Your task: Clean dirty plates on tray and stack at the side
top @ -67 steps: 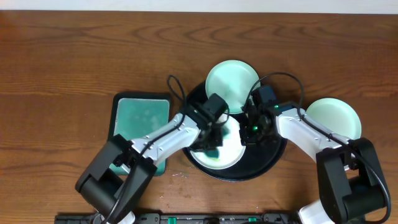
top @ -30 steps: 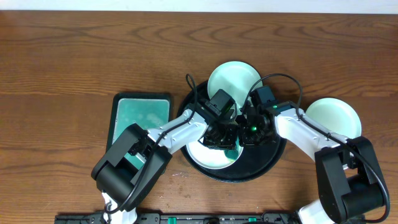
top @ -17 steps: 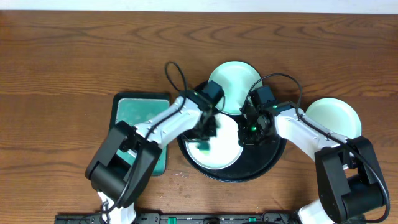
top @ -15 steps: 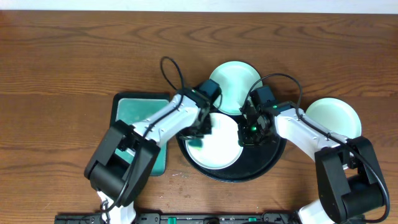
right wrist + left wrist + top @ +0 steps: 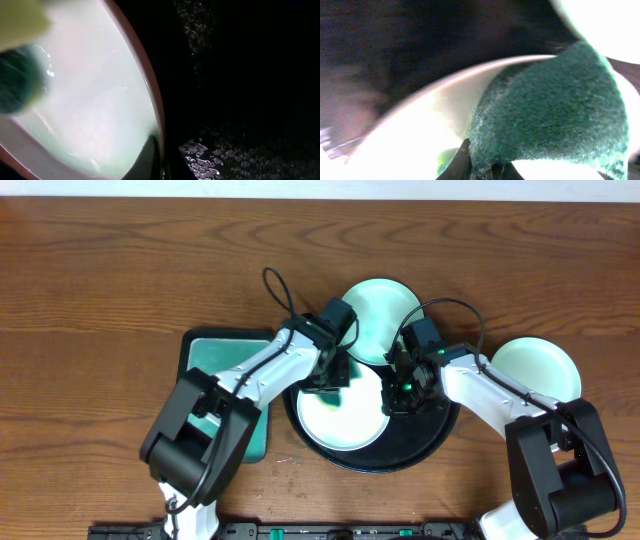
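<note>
- The left gripper [image 5: 337, 366], pinching a sponge [image 5: 330, 383], has swung from the left edge of the plate [image 5: 350, 420] to its far edge.
- The right gripper [image 5: 403, 388] stays clamped on that plate's rim; the plate lies to its left, in the tray [image 5: 435, 430].
- Overhead, both grippers hide their own fingertips.
- The left wrist view is blurred and mostly filled by the sponge.

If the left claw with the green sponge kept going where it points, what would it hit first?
Probably the small round white plate on the glossy black tray: the left gripper points down, its green scouring sponge seemingly against that plate's rim. Depth is unclear.
</note>
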Tool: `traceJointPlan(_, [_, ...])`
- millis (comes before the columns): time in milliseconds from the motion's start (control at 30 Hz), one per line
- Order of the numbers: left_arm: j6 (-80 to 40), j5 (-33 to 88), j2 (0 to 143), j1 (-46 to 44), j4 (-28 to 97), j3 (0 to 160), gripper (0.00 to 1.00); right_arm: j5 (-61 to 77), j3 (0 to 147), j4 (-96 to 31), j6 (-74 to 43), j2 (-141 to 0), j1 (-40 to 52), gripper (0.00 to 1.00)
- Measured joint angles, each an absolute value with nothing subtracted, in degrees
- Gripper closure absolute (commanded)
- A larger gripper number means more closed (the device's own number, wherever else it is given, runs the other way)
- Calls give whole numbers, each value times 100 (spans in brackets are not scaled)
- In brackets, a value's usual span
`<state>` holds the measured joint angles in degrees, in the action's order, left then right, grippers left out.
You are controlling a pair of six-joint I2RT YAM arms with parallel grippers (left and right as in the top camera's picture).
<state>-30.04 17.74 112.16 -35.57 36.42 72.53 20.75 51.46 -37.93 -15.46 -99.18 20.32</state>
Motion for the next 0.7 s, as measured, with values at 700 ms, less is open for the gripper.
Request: traceJointPlan(700, [-3284,1616,11327,-4036,4906,7472,93,2069,5148,-3800,-1544,-9918,2034,99])
